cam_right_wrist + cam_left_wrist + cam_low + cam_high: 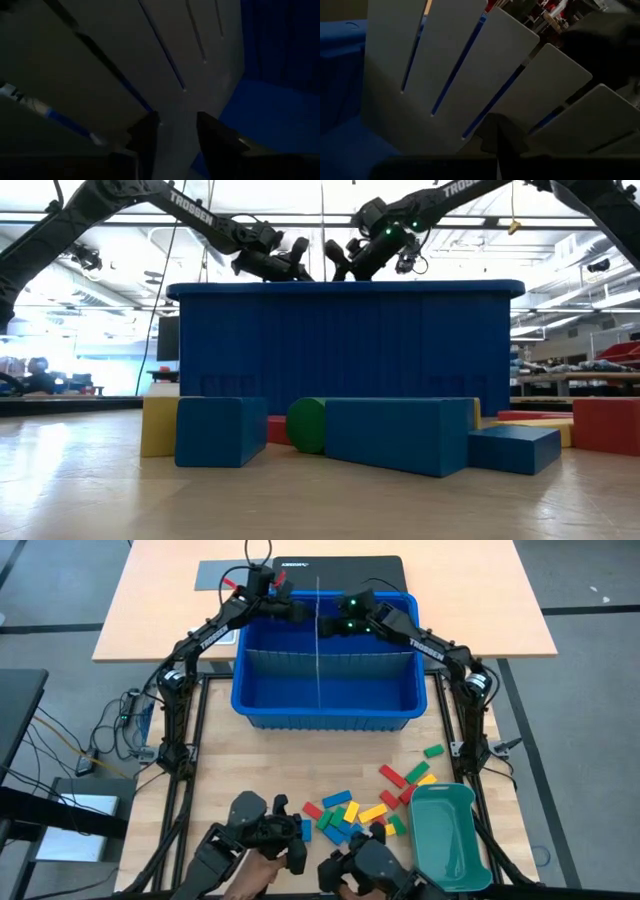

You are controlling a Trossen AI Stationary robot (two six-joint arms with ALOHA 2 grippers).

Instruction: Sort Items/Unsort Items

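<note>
High view: slanting down over the table (160, 600). Low view: table-top level, facing the blue bin (345, 340). Wrist views: close against the grey divider sheet (445, 65), which both share.

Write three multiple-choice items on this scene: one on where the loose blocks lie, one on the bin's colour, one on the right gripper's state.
1. Where do the loose blocks lie?
A. inside the bin
B. on the table beside the tray
C. in the tray

2. What colour is the bin?
A. blue
B. red
C. grey

3. How is the right gripper at the divider sheet?
A. far off
B. clamped tight
C. fingers apart in front of the sheet's flat face

Answers:
1 B, the high view shows them scattered on the wood beside the teal tray.
2 A, its walls show blue in the high and low views.
3 C, the right wrist view shows a gap at each finger.
</note>
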